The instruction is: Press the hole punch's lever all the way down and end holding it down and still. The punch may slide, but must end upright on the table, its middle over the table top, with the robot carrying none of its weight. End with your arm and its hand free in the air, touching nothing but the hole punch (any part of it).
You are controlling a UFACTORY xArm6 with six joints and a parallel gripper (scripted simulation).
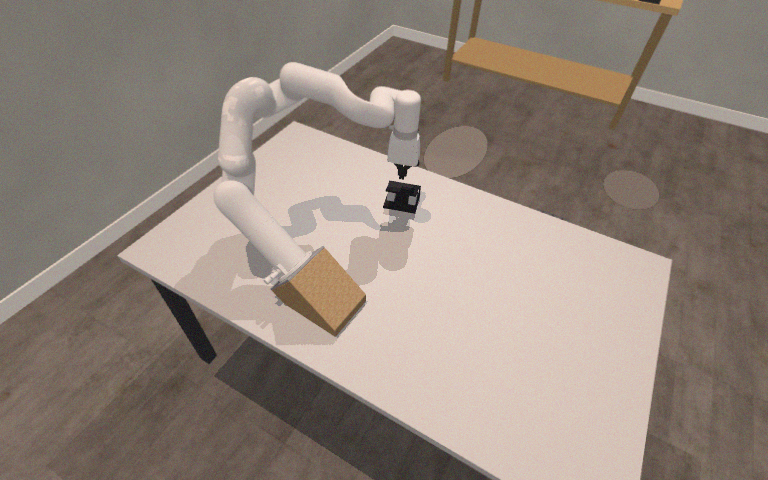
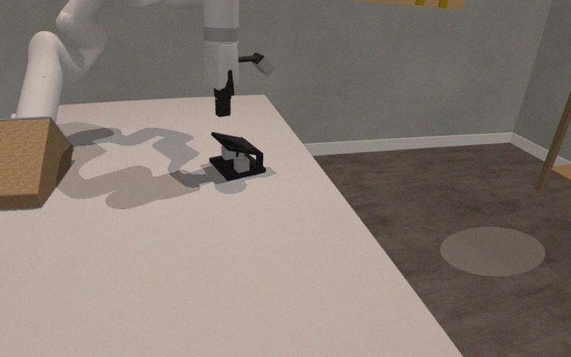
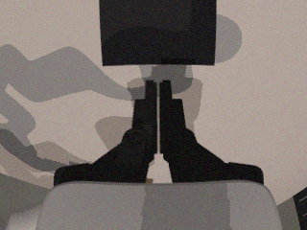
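Observation:
A small black hole punch point(image 1: 401, 197) stands upright on the white table near its far edge. It also shows in the exterior view point(image 2: 236, 156), with its lever point(image 2: 233, 142) raised and tilted up toward the left. My gripper point(image 2: 222, 110) is shut and empty, pointing straight down. It hangs in the air a short gap above the raised end of the lever, touching nothing. In the wrist view the closed fingers sit just below the punch's dark top point(image 3: 157, 15).
The arm's wooden base block point(image 1: 320, 289) sits near the table's left front edge. The table's far edge lies close behind the punch. A wooden shelf point(image 1: 552, 62) stands on the floor beyond the table.

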